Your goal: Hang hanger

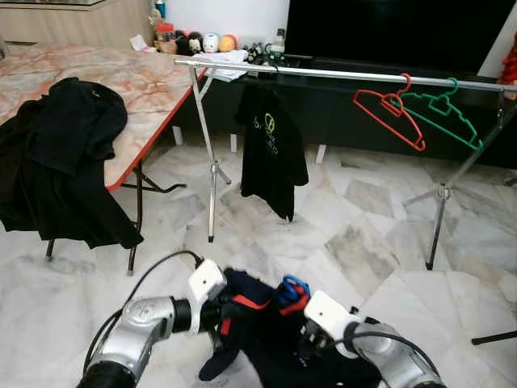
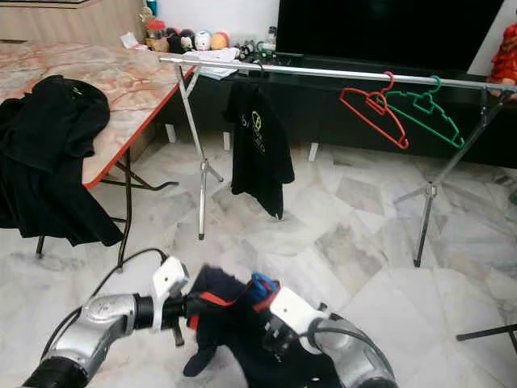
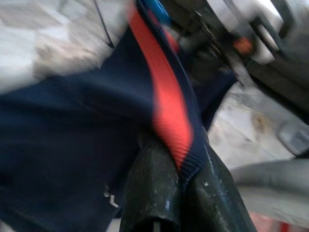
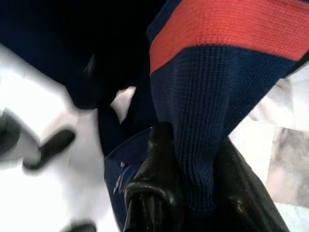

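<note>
A navy garment (image 1: 266, 339) with a red-striped collar hangs low in front of me, held between both arms. A blue hanger (image 1: 296, 286) pokes out of its neck. My left gripper (image 1: 229, 311) is shut on the collar's red stripe (image 3: 169, 111), fingers (image 3: 154, 193) pinching the ribbed edge. My right gripper (image 1: 304, 325) is shut on the navy ribbed band (image 4: 198, 121) of the same collar. Beyond stands the silver clothes rail (image 1: 339, 74), carrying a black T-shirt (image 1: 273, 145), a red hanger (image 1: 389, 109) and a green hanger (image 1: 443, 110).
At the left a folding table (image 1: 149, 89) with a marbled top holds a heap of black clothes (image 1: 60, 153). A dark TV cabinet (image 1: 363, 121) runs behind the rail. The rail's tripod legs (image 1: 212, 202) (image 1: 440, 210) stand on the marble floor.
</note>
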Motion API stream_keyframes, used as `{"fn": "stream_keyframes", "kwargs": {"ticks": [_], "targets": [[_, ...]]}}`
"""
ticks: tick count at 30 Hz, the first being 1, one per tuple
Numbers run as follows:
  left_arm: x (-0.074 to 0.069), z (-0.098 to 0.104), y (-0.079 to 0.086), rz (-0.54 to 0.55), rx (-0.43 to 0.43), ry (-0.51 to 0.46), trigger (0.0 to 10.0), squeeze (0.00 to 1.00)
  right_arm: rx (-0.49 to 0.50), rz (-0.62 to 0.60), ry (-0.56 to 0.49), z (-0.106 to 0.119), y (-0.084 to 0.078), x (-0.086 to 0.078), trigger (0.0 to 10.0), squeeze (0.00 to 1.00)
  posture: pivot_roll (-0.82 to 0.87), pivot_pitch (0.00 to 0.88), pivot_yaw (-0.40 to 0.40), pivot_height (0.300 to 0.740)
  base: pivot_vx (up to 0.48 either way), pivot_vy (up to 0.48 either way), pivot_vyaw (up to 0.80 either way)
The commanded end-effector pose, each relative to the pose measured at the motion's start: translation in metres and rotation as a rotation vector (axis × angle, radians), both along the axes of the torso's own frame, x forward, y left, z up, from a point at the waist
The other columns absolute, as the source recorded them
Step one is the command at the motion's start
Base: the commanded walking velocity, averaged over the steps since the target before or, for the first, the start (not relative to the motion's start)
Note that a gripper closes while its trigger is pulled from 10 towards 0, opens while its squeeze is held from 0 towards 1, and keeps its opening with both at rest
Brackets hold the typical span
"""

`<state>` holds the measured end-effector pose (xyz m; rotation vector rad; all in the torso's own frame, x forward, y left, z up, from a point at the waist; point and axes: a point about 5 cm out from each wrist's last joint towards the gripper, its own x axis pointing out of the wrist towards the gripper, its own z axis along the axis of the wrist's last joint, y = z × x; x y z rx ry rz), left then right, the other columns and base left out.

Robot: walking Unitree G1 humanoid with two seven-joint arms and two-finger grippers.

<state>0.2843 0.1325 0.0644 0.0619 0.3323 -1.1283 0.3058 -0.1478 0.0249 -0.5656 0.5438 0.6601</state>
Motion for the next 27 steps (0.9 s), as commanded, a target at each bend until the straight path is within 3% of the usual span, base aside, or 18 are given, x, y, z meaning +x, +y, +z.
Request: {"fn": "stream_keyframes", "kwargs": {"ticks": [1, 2, 3, 6, 7, 21, 25, 27], "targets": [[-0.003, 0.005, -0.004, -0.036, -0.011, 0.006, 2.0, 0.0, 0.061, -0.078, -0.036, 0.008, -0.002, 0.008, 0.0, 0.0, 0.05, 0.096, -0.003, 0.74, 0.0, 0.0, 0.0], [-0.004, 0.005, -0.004, -0.033, -0.012, 0.007, 6.4, 0.0, 0.088, -0.079, -0.035, 0.009, 0.001, 0.009, 0.0, 0.0, 0.05, 0.096, -0.003, 0.74, 0.0, 0.0, 0.0], [-0.004, 0.006, -0.004, -0.03, -0.01, 0.005, 9.5, 0.0, 0.119, -0.08, -0.033, 0.011, 0.003, 0.01, 0.0, 0.0, 0.05, 0.095, -0.004, 0.74, 0.0, 0.0, 0.0], [-0.007, 0.01, -0.002, -0.032, -0.001, 0.008, 10.0, 0.0, 0.169, -0.065, -0.036, 0.014, 0.01, 0.011, 0.0, 0.0, 0.05, 0.093, -0.005, 0.74, 0.0, 0.0, 0.0], [-0.007, 0.011, -0.002, -0.032, -0.001, 0.007, 10.0, 1.0, 0.165, -0.064, -0.039, 0.014, 0.01, 0.012, 0.0, 0.0, 0.05, 0.09, -0.006, 0.74, 0.0, 0.0, 0.0], [-0.013, 0.016, 0.003, -0.048, 0.028, 0.011, 10.0, 1.0, 0.153, -0.076, -0.111, 0.021, 0.005, 0.018, 0.0, 0.0, 0.06, 0.073, -0.009, 0.74, 0.0, 0.0, 0.0], [-0.011, 0.016, 0.007, -0.019, 0.036, 0.001, 10.0, 1.0, 0.129, -0.03, -0.125, 0.021, 0.001, 0.017, 0.0, 0.0, 0.06, 0.067, -0.009, 0.74, 0.0, 0.0, 0.0], [-0.011, 0.016, 0.013, -0.001, 0.063, -0.013, 10.0, 1.0, 0.115, 0.101, -0.118, 0.02, -0.004, 0.01, 0.0, 0.0, 0.06, 0.062, -0.007, 0.74, 0.0, 0.0, 0.0]]}}
